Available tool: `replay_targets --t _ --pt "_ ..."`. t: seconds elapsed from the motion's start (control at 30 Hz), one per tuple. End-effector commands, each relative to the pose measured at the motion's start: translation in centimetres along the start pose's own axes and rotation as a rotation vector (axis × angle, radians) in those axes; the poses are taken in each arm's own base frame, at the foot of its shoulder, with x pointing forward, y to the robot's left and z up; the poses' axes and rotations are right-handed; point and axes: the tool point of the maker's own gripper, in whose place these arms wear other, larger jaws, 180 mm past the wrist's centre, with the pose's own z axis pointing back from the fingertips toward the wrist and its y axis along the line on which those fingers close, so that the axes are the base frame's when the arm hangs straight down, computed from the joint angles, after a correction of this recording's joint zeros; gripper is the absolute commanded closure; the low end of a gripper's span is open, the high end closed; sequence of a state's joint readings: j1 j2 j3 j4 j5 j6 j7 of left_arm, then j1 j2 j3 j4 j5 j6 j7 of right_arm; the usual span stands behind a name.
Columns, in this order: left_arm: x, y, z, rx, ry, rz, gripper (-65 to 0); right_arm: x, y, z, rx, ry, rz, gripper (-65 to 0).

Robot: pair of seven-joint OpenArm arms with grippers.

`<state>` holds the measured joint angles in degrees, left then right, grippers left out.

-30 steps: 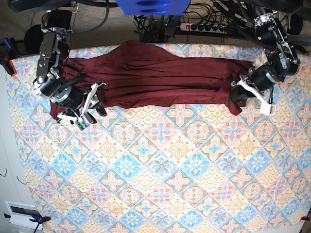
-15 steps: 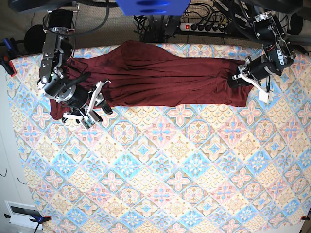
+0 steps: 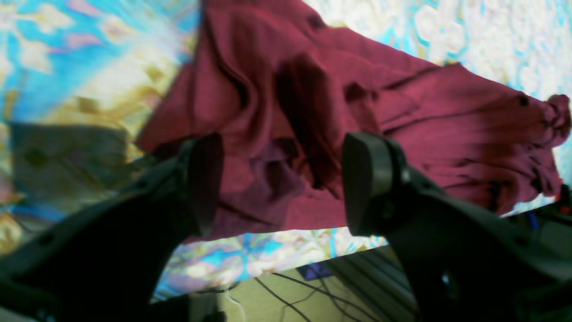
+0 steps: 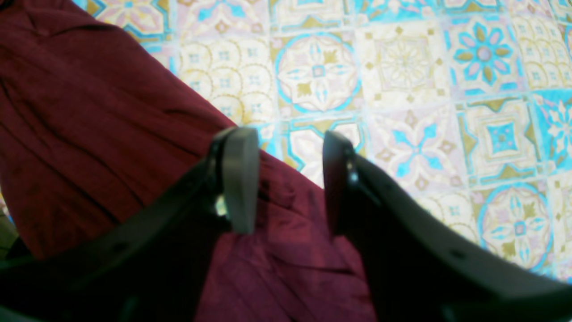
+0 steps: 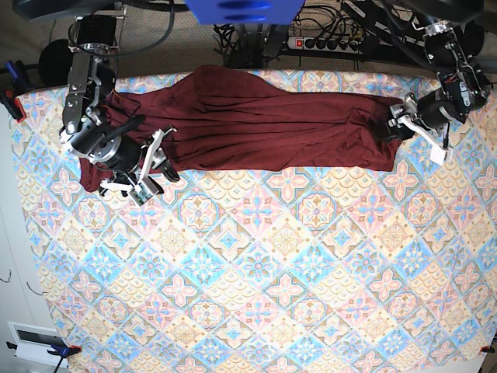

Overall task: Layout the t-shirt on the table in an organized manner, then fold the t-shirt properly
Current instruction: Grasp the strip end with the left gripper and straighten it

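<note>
The dark maroon t-shirt (image 5: 248, 120) lies stretched in a long band across the far side of the table (image 5: 272, 272), with creases along its length. At the shirt's right end my left gripper (image 5: 396, 124) stands open. The wrist view shows its fingers (image 3: 366, 179) spread above rumpled cloth (image 3: 402, 116) and gripping nothing. My right gripper (image 5: 151, 167) is at the shirt's left end, also open. Its fingertips (image 4: 239, 179) straddle the shirt's edge (image 4: 89, 134) without pinching it.
A power strip with cables (image 5: 326, 43) and a blue part (image 5: 245, 9) lie beyond the table's far edge. Clamps (image 5: 12, 85) sit at the left edge. A white box (image 5: 35, 338) is at the lower left. The left gripper is close to the far table edge (image 3: 268, 250).
My left gripper has opened and let go of the shirt's right end, then moved up and to the right. The right end now lies flatter. The right gripper shifted slightly right, still open.
</note>
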<state>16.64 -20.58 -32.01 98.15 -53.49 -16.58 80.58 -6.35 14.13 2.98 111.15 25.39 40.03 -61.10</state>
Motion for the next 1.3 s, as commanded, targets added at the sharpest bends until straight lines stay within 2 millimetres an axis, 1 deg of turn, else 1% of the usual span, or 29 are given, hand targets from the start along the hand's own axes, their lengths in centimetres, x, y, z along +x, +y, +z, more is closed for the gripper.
replay_targets --t 0.0,0.07,0.13,0.2,0.23,0.4,0.5,0.63,0.7,0.83,1.0,1.13,1.27 --pt "1.4 0.0 0.7 0.003 -0.034 -0.031 -41.6 1.4 -0.5 0.4 -0.013 -0.046 0.017 -22.8" --pt "1.8 0.5 1.1 0.021 -0.031 -0.045 -41.6 1.4 -0.5 0.4 -0.013 -0.046 0.017 -22.8" --pt "2.1 0.6 1.2 0.026 -0.032 -0.053 -41.6 1.4 -0.5 0.4 -0.013 -0.046 0.017 -22.8" --pt "2.9 0.7 1.3 0.032 -0.04 -0.068 -41.6 1.4 -0.4 0.4 -0.011 -0.046 0.017 -22.8" --pt "2.9 1.1 1.3 0.037 -0.033 -0.059 -41.6 1.4 -0.4 0.4 -0.011 -0.046 0.017 -22.8" --pt "3.1 4.3 1.2 0.077 0.005 0.007 -41.6 1.4 -0.4 0.4 -0.012 -0.047 0.018 -22.8" --pt "2.9 5.3 0.8 0.081 0.019 0.046 -41.6 1.4 -0.4 0.4 -0.012 -0.047 0.018 -22.8" --pt "2.4 4.6 -0.2 0.067 0.075 0.007 -41.6 1.4 -0.4 0.4 -0.012 -0.047 0.018 -22.8" --pt "1.7 4.0 -1.0 0.054 0.112 -0.013 -41.6 1.4 -0.4 0.4 -0.012 -0.047 0.018 -22.8" --pt "1.1 3.3 -1.6 0.04 0.136 -0.025 -41.6 1.4 -0.4 0.4 -0.012 -0.047 0.018 -22.8" --pt "-0.7 1.8 -3.1 0.005 0.203 -0.057 -41.6 1.4 -0.4 0.4 -0.012 -0.047 0.018 -22.8" --pt "-1.7 0.4 -4.2 -0.035 0.212 -0.039 -41.6 1.5 -0.5 0.4 -0.012 -0.048 0.019 -22.8" --pt "-2.3 0.0 -4.6 -0.049 0.217 -0.025 -41.5 1.5 -0.5 0.4 -0.012 -0.048 0.019 -22.8"
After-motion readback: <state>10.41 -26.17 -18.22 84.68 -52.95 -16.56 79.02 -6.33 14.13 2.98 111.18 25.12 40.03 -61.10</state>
